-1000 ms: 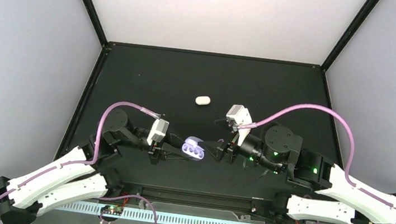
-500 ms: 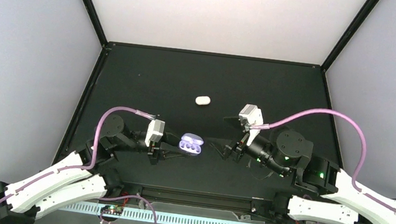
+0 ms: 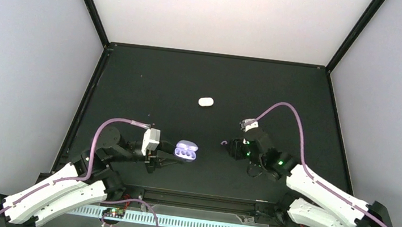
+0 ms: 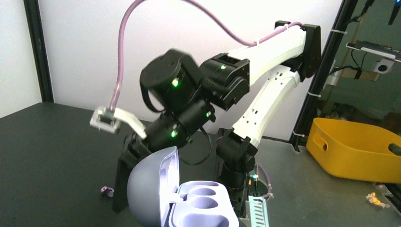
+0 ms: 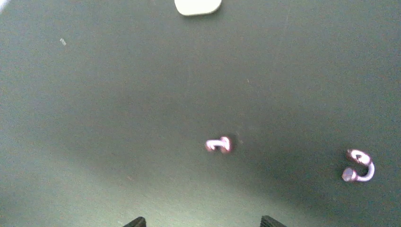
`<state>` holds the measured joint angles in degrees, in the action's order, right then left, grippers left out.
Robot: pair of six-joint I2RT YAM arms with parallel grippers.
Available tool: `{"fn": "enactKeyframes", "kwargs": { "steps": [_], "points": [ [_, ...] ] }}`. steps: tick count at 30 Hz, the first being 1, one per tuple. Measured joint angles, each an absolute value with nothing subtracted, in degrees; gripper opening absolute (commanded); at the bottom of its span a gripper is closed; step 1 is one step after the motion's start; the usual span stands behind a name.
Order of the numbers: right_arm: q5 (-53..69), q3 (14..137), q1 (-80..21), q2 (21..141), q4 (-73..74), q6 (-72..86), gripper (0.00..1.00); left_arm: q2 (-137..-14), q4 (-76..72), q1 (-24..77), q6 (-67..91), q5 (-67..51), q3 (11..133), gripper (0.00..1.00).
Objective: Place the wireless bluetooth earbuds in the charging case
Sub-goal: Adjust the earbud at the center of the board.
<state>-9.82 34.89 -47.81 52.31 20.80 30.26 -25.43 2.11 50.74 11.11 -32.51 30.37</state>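
My left gripper (image 3: 170,157) is shut on the purple charging case (image 3: 186,150), held above the table with its lid open. In the left wrist view the case (image 4: 201,203) shows empty oval wells beside its raised lid (image 4: 151,184). My right gripper (image 3: 230,147) points down at the table, and in its own view it (image 5: 203,222) stands open with nothing between the fingertips (image 5: 135,221). Two purple earbuds lie on the mat: one (image 5: 218,144) just ahead of the jaws, another (image 5: 359,165) further right. One bud (image 4: 106,190) also shows by the right fingers.
A closed white case (image 3: 206,101) lies on the mat further back, at the top edge (image 5: 197,5) of the right wrist view. A yellow bin (image 4: 354,149) stands off the table to the right. The black mat ends at raised black rails.
My right arm has drawn back from the case and dropped low, its wrist now facing the mat. The left gripper carried the case a little left and nearer.
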Motion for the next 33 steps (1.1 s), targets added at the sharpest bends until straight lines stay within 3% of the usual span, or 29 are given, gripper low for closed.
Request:
{"fn": "enactKeyframes", "kwargs": {
  "steps": [12, 22, 33],
  "points": [
    [-3.7, 30.3, -42.5, 66.5, 7.8, 33.3, 0.53, -25.5, 3.2, 50.7, 11.0, -32.3, 30.4, 0.02],
    [3.5, 31.5, -36.2, 77.4, -1.1, 32.9, 0.62, -25.4, 3.2, 50.7, 11.0, -32.4, 30.4, 0.02],
    [10.0, 34.7, -35.9, 85.3, -5.6, 32.8, 0.62, -25.5, 3.2, 50.7, 11.0, -32.4, 30.4, 0.02]
  ]
}}
